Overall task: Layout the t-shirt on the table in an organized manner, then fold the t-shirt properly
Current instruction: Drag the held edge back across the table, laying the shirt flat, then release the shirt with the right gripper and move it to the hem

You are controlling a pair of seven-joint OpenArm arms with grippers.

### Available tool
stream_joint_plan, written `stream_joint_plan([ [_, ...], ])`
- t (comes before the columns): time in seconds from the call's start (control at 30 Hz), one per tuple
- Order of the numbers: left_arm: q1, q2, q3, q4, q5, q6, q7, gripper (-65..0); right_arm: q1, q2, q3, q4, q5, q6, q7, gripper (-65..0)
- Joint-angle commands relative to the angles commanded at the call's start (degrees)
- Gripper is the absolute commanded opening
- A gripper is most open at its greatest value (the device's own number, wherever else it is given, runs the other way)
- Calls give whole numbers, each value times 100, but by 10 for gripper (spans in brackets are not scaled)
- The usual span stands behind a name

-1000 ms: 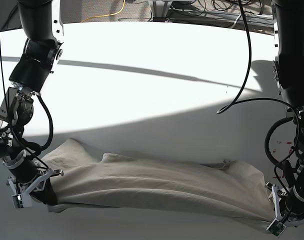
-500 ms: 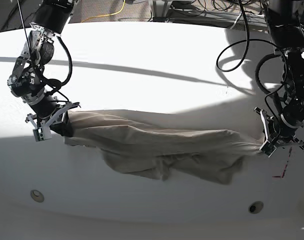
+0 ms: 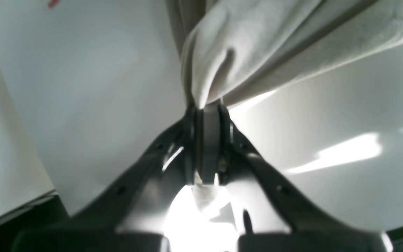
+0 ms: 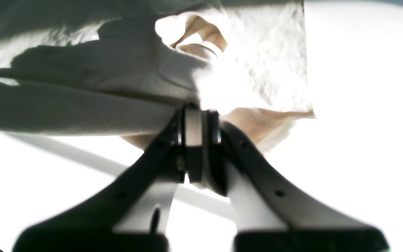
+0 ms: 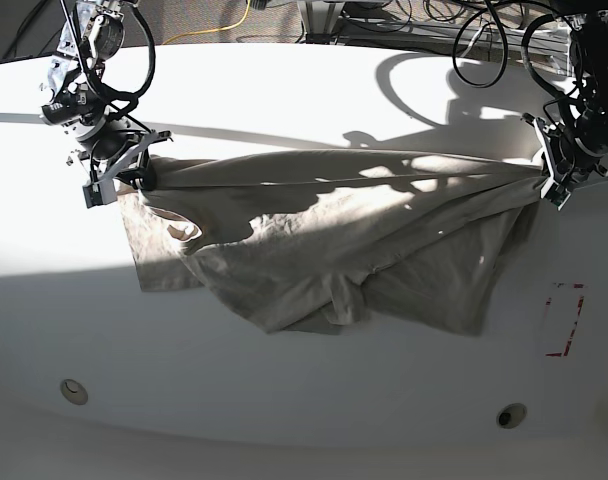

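Basically white tbl (image 5: 284,410), cables behind

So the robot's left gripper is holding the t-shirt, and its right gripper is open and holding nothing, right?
Not quite: the right gripper is shut on the t-shirt too, as the right wrist view shows.

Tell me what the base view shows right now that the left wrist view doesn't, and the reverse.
Only the base view shows the right hand, the two round holes in the table, and the yellow cable beyond it.

Only the left wrist view shows, close up, the cloth gathering into a narrow pinch between the left hand's fingers, and a bit of it poking out past them.

Both show the t-shirt, the left hand gripping it, the tabletop and red marking on it.
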Motion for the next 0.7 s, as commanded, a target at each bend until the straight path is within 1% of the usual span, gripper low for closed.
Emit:
stream_joint_plan([
  [0.07,114,0,0,0,0,0,0,-644,-158,-9,0,0,0,-26,0,-476],
  [0.13,176,0,0,0,0,0,0,-637,-290,-88,0,0,0,-35,0,-388],
  [0.2,229,-9,0,0,0,0,0,-601,-404,-176,26,35,-44,-35,0,-319],
  [0.23,246,-9,0,0,0,0,0,-551,-484,-211,35,35,-44,-35,0,-276],
  [0.27,255,-9,0,0,0,0,0,-519,-519,-211,35,35,-44,-35,0,-257],
  [0.3,255,-9,0,0,0,0,0,-469,-571,-211,35,35,-44,-26,0,-233],
  [0.4,264,-9,-9,9,9,0,0,-314,-712,-220,35,79,0,-18,0,-201],
  [0.43,273,-9,-9,9,18,0,0,-278,-738,-220,35,141,0,-18,0,-200],
  [0.47,281,-9,-9,9,18,0,0,-268,-756,-229,35,202,0,-18,0,-200],
  [0.7,281,-9,-9,9,18,0,0,-272,-615,-229,26,396,9,9,0,-198],
])
